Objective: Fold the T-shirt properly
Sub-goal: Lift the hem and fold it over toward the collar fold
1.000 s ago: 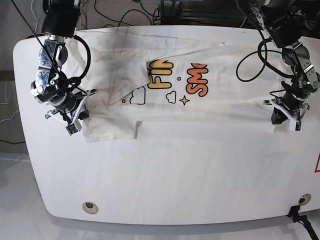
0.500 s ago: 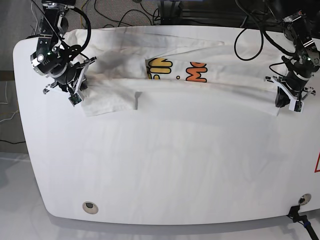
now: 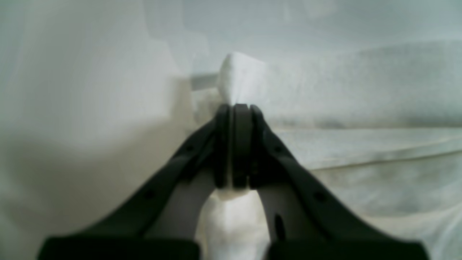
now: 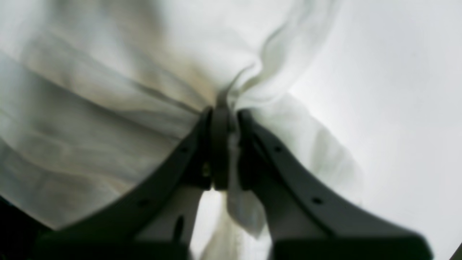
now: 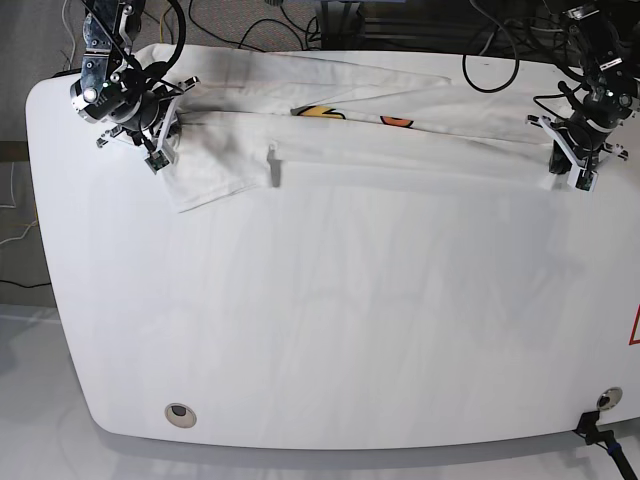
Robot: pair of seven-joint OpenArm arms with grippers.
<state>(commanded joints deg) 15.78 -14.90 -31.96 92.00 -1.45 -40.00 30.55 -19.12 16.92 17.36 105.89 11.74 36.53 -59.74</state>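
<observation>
Since a moment ago you have carried the T-shirt's (image 5: 330, 150) near edge farther back, nearly covering the print. The left gripper (image 3: 234, 108) and right gripper (image 4: 223, 112) each pinch cloth between pressed-together jaws, keeping that folded edge taut between them.

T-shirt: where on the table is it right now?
In the base view the T-shirt lies in a folded band along the table's far edge, stretched between the right gripper and the left gripper.

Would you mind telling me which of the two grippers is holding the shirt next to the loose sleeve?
The right gripper, on the base view's left: the T-shirt sleeve spreads just below it. The left gripper pinches a plain straight edge.
</observation>
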